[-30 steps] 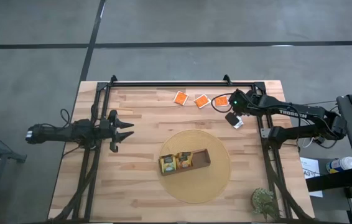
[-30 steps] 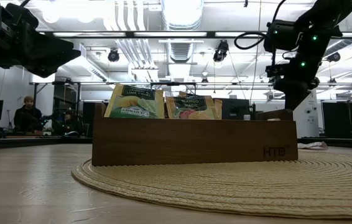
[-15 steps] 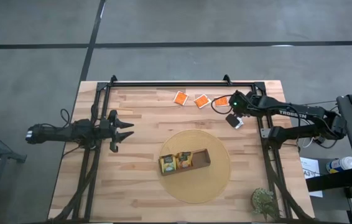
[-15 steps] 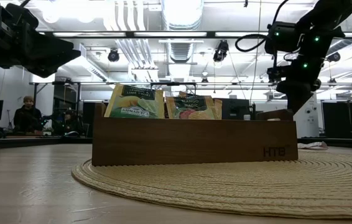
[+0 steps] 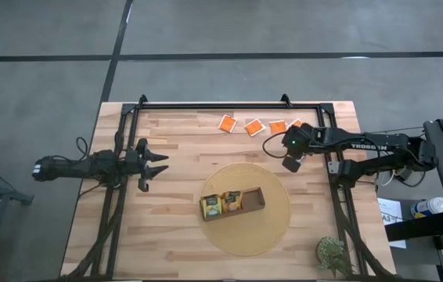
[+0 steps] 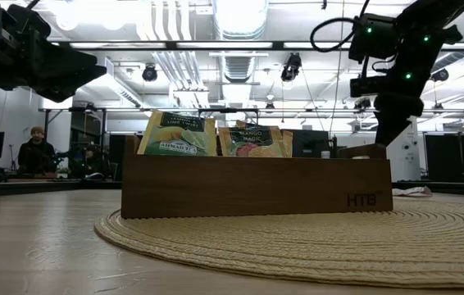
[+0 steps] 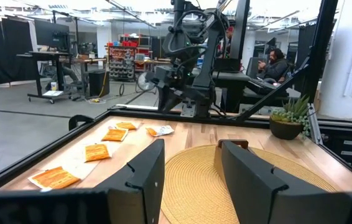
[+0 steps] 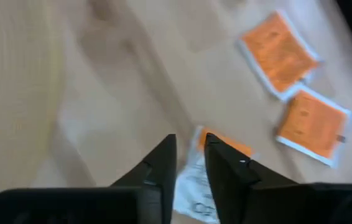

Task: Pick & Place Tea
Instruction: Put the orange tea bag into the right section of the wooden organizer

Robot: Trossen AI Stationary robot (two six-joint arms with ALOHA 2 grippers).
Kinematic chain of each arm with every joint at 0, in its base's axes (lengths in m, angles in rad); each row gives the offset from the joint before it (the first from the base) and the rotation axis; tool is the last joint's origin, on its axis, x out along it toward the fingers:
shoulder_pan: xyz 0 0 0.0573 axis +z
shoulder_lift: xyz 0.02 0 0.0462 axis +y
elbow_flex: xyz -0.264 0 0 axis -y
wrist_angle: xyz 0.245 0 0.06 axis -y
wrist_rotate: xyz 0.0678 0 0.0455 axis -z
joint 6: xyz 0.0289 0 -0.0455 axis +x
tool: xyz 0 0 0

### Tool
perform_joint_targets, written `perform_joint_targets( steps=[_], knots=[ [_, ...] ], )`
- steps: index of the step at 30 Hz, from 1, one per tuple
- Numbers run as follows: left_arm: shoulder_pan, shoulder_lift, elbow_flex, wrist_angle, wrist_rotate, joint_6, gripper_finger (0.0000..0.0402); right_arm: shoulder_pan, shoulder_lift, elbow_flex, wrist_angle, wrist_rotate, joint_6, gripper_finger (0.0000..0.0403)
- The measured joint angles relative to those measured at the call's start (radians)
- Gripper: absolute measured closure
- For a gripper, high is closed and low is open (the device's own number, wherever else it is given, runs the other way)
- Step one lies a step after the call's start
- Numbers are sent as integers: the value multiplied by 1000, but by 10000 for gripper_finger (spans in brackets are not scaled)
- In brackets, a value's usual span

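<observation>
While opening its jaws, the right gripper [image 5: 290,164] is hovering at the mat's [image 5: 245,235] two o'clock
Left gripper [image 5: 157,163], jaws spread, is waiting at nine o'clock; four orange sachets [image 5: 253,126] are lying at twelve o'clock

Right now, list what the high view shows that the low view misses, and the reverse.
High view only: loose orange sachets lying flat on bare wood near the table's far edge, and a potted plant at the near right corner.
Low view only: the printed fronts of the green sachet and yellow-orange sachet standing in the tray, and a person in the room behind.
Both: the wooden tray on the woven mat, the idle left claw and the right claw beyond the mat.
</observation>
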Motion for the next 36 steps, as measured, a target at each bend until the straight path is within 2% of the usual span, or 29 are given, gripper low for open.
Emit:
perform_joint_targets(
  steps=[5, 9, 13, 16, 24, 30, 36],
  knots=[
    [0, 0, 0, 0, 0, 0, 248, 12, 0, 0, 4, -30, -13, 276],
    [0, 0, 0, 0, 0, 0, 248, 12, 2, 13, -2, 24, -9, 234],
    [0, 0, 0, 0, 0, 0, 248, 12, 3, 58, -39, 34, -66, 211],
    [0, 0, 0, 0, 0, 0, 248, 12, 7, 102, -114, 34, -116, 207],
    [0, 1, 0, 0, 0, 0, 248, 12, 36, 136, -494, 37, -356, 212],
    [0, 1, 0, 0, 0, 0, 248, 12, 49, 116, -514, 37, -357, 216],
    [0, 1, 0, 0, 0, 0, 248, 12, 51, 101, -458, 36, -382, 216]
  ],
)
